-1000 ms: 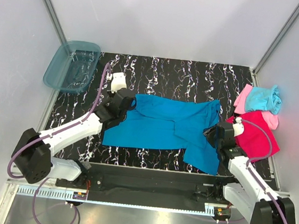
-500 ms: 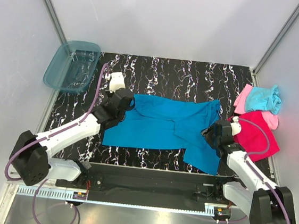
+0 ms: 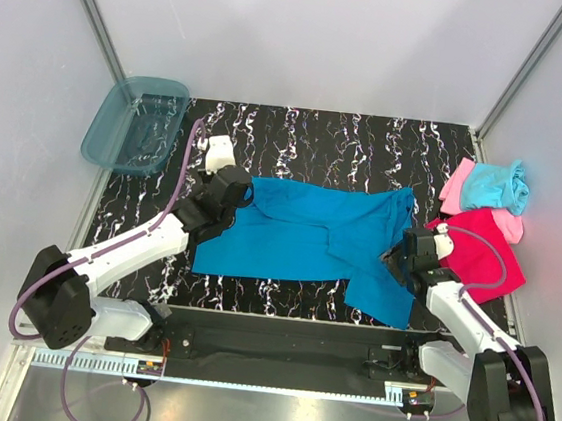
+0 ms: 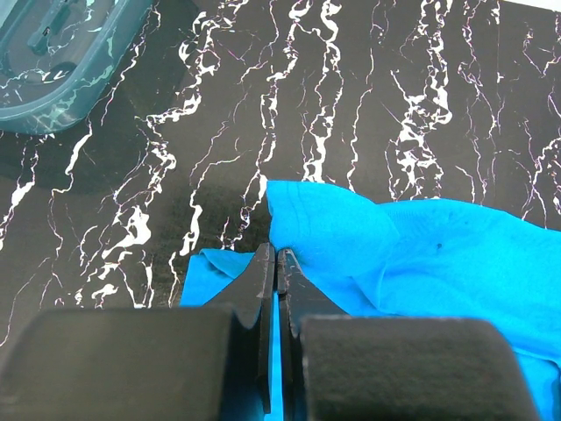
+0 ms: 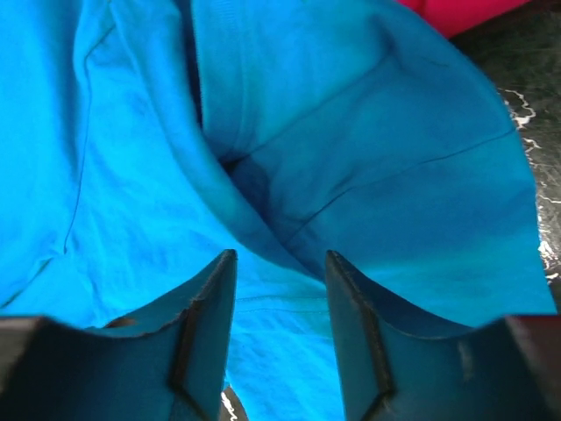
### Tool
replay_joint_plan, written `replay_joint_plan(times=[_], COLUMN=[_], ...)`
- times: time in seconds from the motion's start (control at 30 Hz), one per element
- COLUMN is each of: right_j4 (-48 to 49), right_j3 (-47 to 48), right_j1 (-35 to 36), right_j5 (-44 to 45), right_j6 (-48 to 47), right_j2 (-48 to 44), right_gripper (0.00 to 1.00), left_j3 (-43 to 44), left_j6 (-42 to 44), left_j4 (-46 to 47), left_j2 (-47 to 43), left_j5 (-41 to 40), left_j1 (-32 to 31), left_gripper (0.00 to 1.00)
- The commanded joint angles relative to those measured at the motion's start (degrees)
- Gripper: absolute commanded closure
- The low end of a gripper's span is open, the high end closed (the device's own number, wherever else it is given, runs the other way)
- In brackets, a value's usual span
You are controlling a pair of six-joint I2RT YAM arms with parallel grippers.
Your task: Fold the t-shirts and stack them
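From above, the blue tee lies spread across the middle of the table, long side running left to right, with a flap hanging toward the near edge at its right end. The left gripper sits at the tee's far left corner, and the right gripper is over the tee's right part, just left of the red tee. The red tee lies flat at the right side of the table, touching the blue one's right edge. Farther back on the right, the aqua tee is bunched on top of the pink tee. The bin stands tilted at the far left corner, well apart from the cloth. In the left wrist view, the left gripper has its jaws pressed together in the air well above the blue tee, which lies beneath and beyond the tips; a thin strip of blue shows in the slit between them. The table lies bare beyond, and the bin is at the far left. In the right wrist view, the right gripper has its jaws held moderately apart, straddling a crease of the blue tee, which fills nearly the whole view. A bit of the red tee shows at the far right, and the table at the right edge.
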Motion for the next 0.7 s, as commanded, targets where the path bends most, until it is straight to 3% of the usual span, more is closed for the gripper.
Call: replay_joint_plan(times=[0.0,0.07,0.1,0.17,0.2,0.37,0.67], right_j4=[-1.14,-1.22,-1.14,-1.14,-1.05,-1.31,-1.31], right_j3=[1.91,1.91,1.83,1.82,2.00,2.53,4.81], right_j1=[-0.85,-0.93,-0.93,-0.93,-0.93,-0.93,-0.93], right_j5=[-0.21,-0.48,-0.65,-0.92,-1.09,-1.45,0.40], right_j6=[0.09,0.17,0.17,0.26,0.35,0.26,-0.70], right_j2=[0.67,1.20,1.46,1.47,1.38,0.07,-12.15], right_gripper=[0.50,0.61,0.81,0.97,1.00,1.00,1.00], left_j3=[0.57,0.57,0.57,0.57,0.57,0.92,1.01], left_j6=[0.70,0.70,0.70,0.70,0.61,0.70,0.34], left_j4=[2.26,2.26,2.26,2.26,2.17,2.00,1.47], left_j2=[-2.15,-2.42,-2.42,-2.33,-2.24,-1.98,-1.54], left_j5=[-2.34,-2.34,-2.25,-2.16,-1.99,-2.07,-1.81], left_j1=[-0.02,0.06,0.06,0.06,0.06,0.06,0.06], left_gripper=[1.00,1.00,1.00,1.00,1.00,1.00,1.00])
